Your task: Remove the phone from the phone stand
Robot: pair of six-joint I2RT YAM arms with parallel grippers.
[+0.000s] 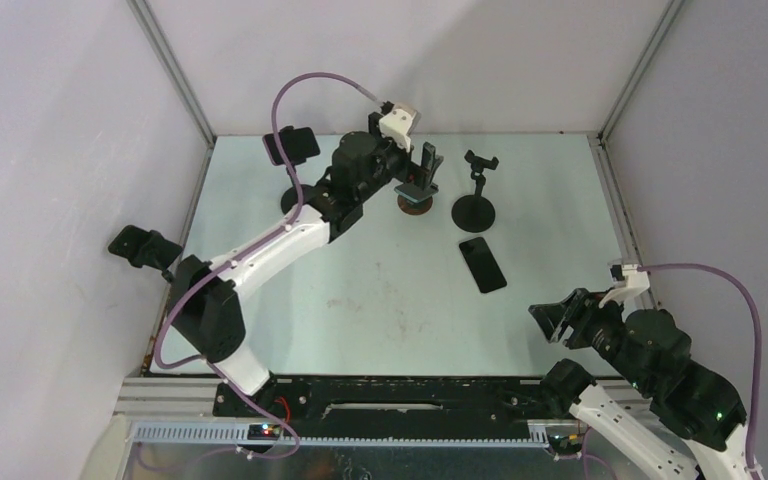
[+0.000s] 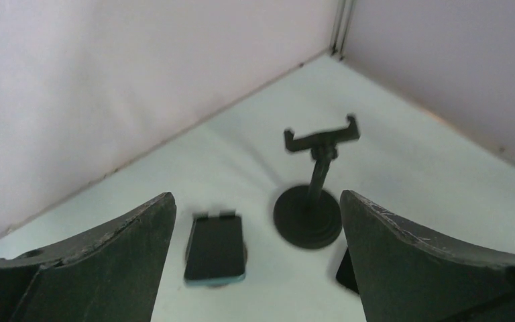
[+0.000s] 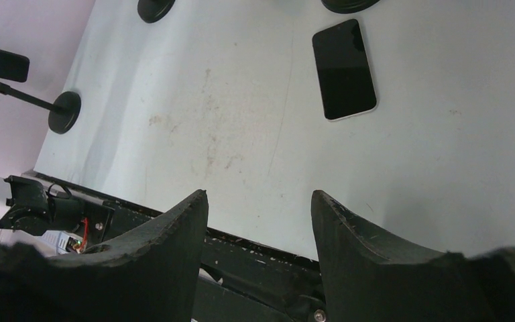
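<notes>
At far end of worktop [image 1: 380, 290]: left gripper [image 2: 256, 201], jaws spread wide, faces teal-edged phone [image 2: 214, 247] propped on brown-based stand [image 1: 416, 205]. No contact visible, so removal judged not yet begun; grasp and lift remain. Clamp stand [image 2: 308, 216] beside it empty. Black phone [image 1: 482, 264] flat on worktop nearby. Right gripper [image 3: 258, 198], jaws open, holds nothing. Phone hides its own seating on stand. Left wrist view blurred.
</notes>
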